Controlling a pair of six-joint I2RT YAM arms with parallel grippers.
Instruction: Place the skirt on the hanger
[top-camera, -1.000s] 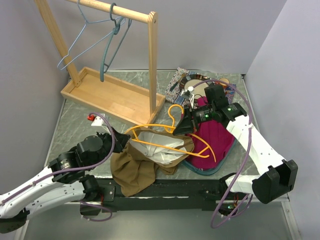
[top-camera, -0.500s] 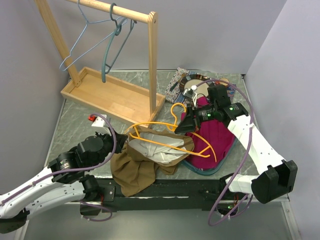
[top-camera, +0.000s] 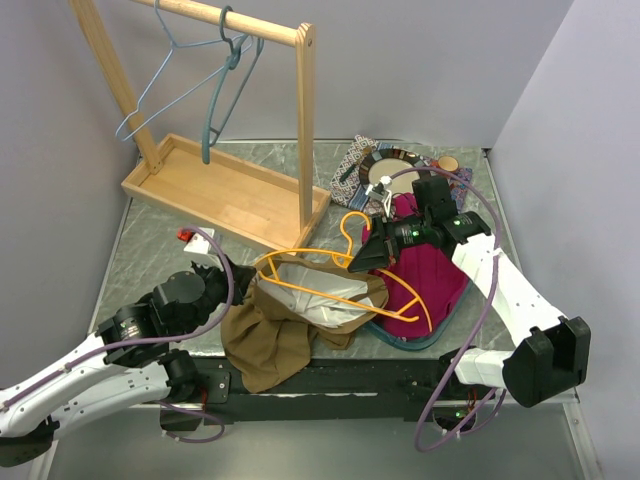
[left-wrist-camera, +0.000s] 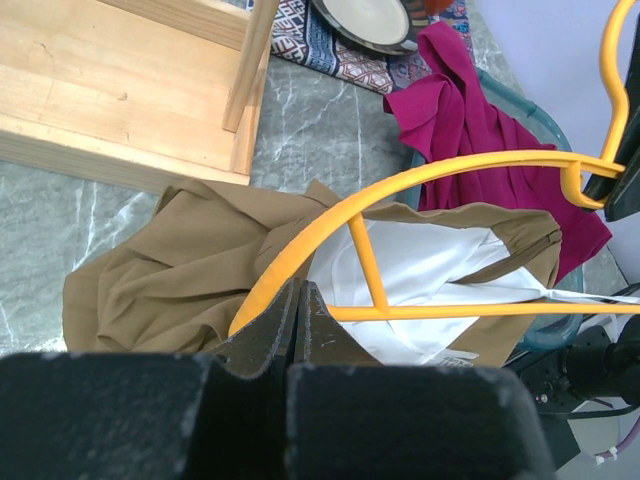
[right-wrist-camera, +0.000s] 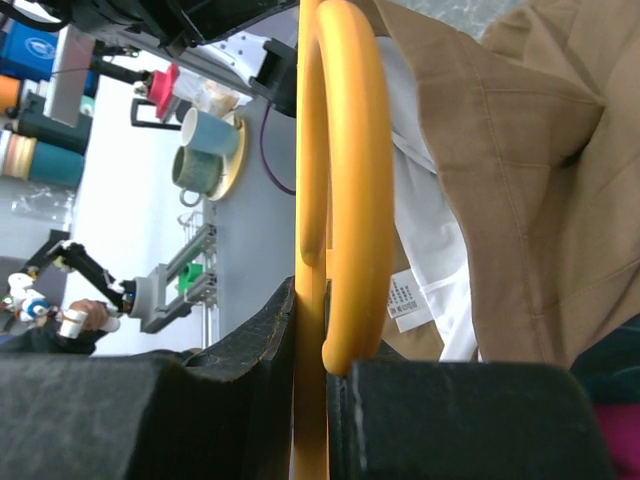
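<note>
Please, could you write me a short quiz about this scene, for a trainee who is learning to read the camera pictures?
1. True or false: the right hand stands open and empty.
2. What lies in the teal tub beside the brown skirt? A) a magenta garment B) a green towel C) a black shoe
3. Fill in: the orange hanger passes over the skirt's white ____.

Key: 1 false, it is shut on the orange hanger; 2 A; 3 lining.
</note>
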